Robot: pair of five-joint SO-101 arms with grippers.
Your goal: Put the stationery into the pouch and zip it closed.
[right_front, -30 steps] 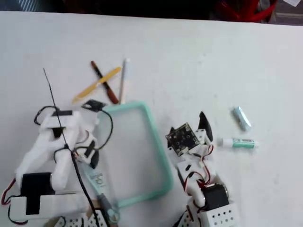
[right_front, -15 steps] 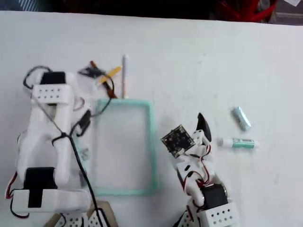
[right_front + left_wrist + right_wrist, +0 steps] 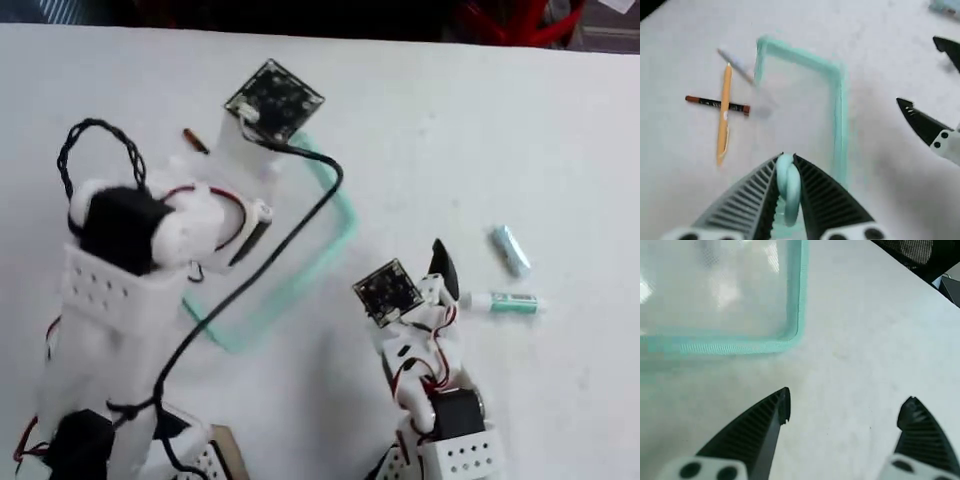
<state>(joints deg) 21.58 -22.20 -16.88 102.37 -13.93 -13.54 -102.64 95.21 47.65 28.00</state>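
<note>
Pouch (image 3: 797, 105) rim clamped in the left tool (image 3: 787, 160); right tool (image 3: 848, 396) spread wide just beside the pouch's corner.

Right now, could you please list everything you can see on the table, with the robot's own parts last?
pouch: 1, clear with a mint-green edge, on the table between the arms
orange pen: 1, orange, beside the pouch, crossed with the brown pen
brown pen: 1, brown, beside the pouch
white pen: 1, pale, by the pouch's corner, blurred
tube: 1, white and green, right of the right gripper
small stick: 1, light blue, just beyond the tube
table: 1, white, under everything
left gripper: 1, black fingers, shut on the pouch's edge
right gripper: 1, black fingers, open above the table near a pouch corner
</note>
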